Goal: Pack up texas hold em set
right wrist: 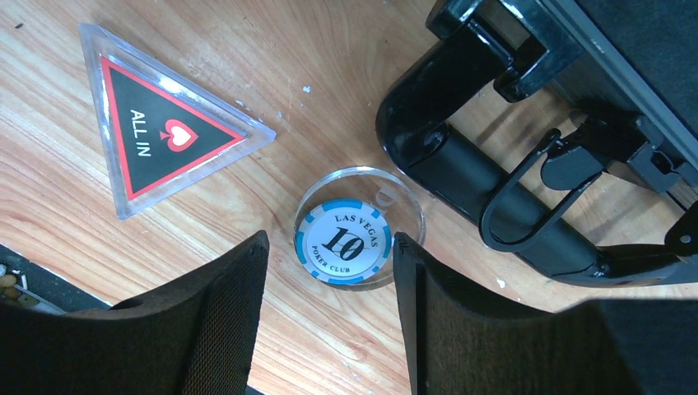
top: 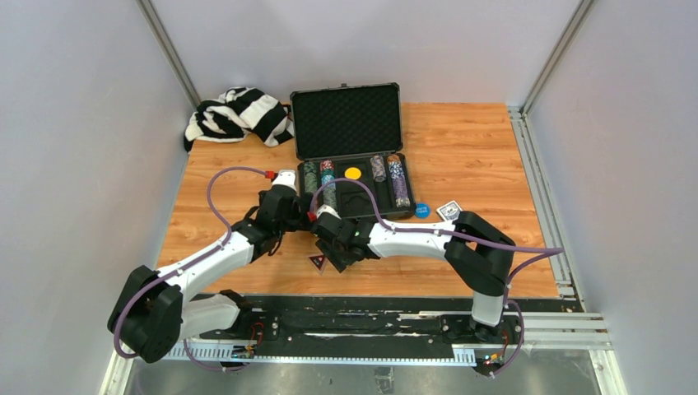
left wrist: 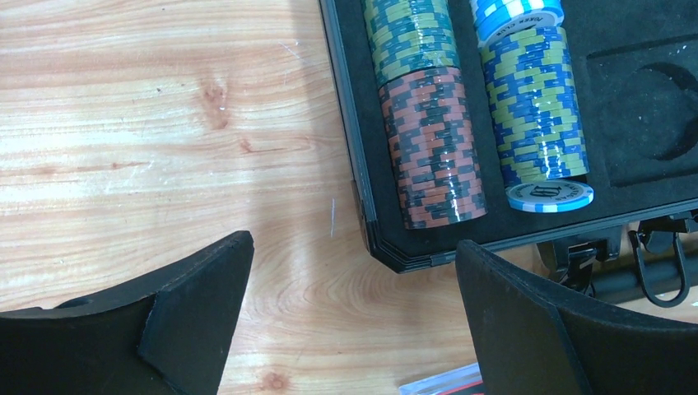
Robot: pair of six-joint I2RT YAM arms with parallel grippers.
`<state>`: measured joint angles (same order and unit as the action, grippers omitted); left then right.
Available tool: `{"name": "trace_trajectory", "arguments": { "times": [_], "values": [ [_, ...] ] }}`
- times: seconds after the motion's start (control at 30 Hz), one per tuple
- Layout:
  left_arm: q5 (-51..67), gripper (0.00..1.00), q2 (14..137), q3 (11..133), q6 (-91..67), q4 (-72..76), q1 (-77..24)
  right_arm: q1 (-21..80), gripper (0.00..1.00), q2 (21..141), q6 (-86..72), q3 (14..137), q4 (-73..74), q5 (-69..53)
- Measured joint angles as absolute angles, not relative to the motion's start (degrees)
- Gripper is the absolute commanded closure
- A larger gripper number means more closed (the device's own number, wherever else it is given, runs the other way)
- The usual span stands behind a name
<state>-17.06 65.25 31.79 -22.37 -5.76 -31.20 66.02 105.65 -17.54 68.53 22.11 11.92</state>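
Bench (top: pixel 461 148): light wood grain.

Black rectangular hard case (top: pixel 354 152) lies open at the back middle of the bench. Its foam-lined lid stands up at the far side and its tray faces up. Multicoloured poker chip stacks (top: pixel 329 185) lie on their sides in the tray slots. A small yellow round disc (top: pixel 353 173) lies in the tray between them.

Left wrist view: green-and-yellow stack (left wrist: pixel 411 37), red-and-black stack (left wrist: pixel 432 148) and blue-and-yellow stack (left wrist: pixel 535 107) sit in the case's front-left corner. A pale blue chip (left wrist: pixel 550 196) lies at the end of the last stack.

On the bench just right of the case front: a small blue round disc (top: pixel 422 210), then a blue-backed card deck (top: pixel 449 210).

Left tool (left wrist: pixel 354 276): jaws spread wide, nothing held, over bare wood beside the case's front-left corner.

Right tool (right wrist: pixel 329 251): jaws partly apart, straddling a blue-and-white "10" chip (right wrist: pixel 344 240), which lies flat on the bench inside a clear round disc outline. There is a gap at the left finger (right wrist: pixel 222 304), so no grip is evident.

A clear triangular "ALL IN" marker (right wrist: pixel 165 136) lies near that chip. The case's black carry handle (right wrist: pixel 494 193) is just beside it.

A black-and-white striped cloth (top: pixel 239 115) is bunched at the back left.
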Motion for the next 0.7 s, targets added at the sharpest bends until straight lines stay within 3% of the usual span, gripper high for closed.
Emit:
{"name": "trace_trajectory", "arguments": {
  "times": [0.7],
  "values": [
    [-16.0,0.02,64.8,31.8,-25.5,-6.1,-30.2,66.0,0.55,104.4,-17.6,65.5,17.5,11.7]
  ]
}}
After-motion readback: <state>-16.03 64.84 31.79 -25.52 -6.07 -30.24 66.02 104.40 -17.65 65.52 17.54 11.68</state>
